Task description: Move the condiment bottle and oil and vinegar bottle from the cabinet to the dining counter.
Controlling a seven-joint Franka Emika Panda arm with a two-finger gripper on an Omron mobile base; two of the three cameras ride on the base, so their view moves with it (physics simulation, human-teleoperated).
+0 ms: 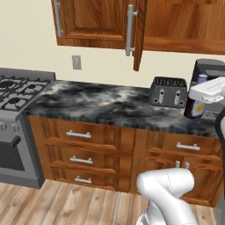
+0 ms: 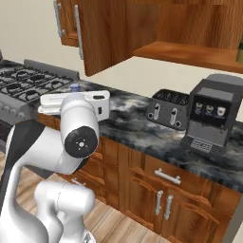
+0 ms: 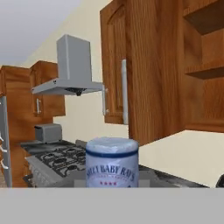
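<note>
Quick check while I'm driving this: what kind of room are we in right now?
A home kitchen, by the look of it: a gas stove beside a black marble countertop carrying a toaster and a coffee machine, with reddish-brown wooden wall cabinets above and a range hood over the burners.

The left base view looks forward and down from behind the arm's left at the marble kitchen top (image 1: 101, 105), the stove (image 1: 17, 94) at nine o'clock and the toaster (image 1: 168, 91) at two o'clock. The right base view faces the same counter from the other side, sharing the toaster (image 2: 167, 109) and the cabinet (image 2: 109, 33). The hand view sits close behind the condiment bottle (image 3: 112, 162), facing the range hood (image 3: 72, 70).
</note>
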